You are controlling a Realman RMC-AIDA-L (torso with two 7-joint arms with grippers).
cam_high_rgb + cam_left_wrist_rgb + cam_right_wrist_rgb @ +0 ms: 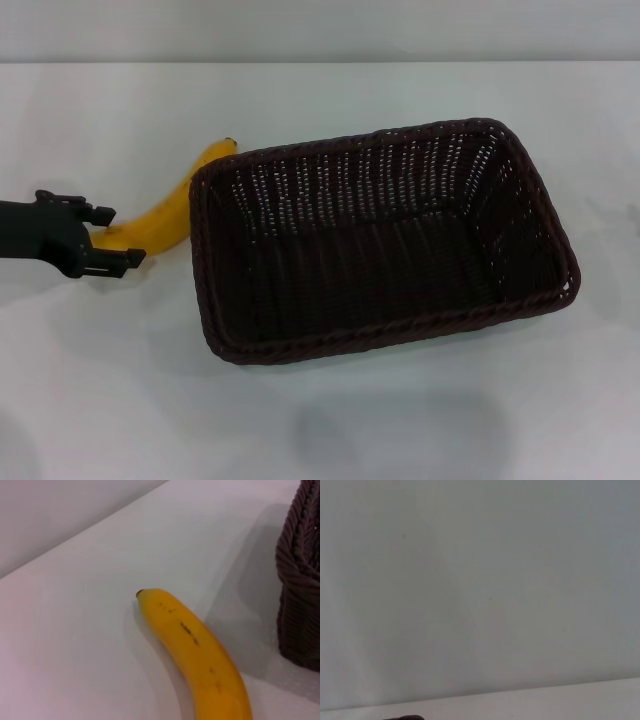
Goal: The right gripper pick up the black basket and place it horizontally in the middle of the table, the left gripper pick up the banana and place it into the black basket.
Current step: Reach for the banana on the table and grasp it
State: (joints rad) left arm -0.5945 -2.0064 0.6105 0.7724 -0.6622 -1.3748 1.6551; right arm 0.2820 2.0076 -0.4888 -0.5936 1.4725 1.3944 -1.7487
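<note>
The black basket (380, 235) stands upright and empty in the middle of the white table (400, 420), its long side running left to right. The yellow banana (165, 210) lies on the table against the basket's left end; it also shows in the left wrist view (200, 655), with the basket's corner (300, 580) beside it. My left gripper (118, 237) reaches in from the left, its open jaws on either side of the banana's near end. My right gripper is out of view.
The table's far edge meets a pale wall (320, 30). The right wrist view shows only that wall (480, 580), a strip of tabletop (545, 700) and a bit of the basket's rim.
</note>
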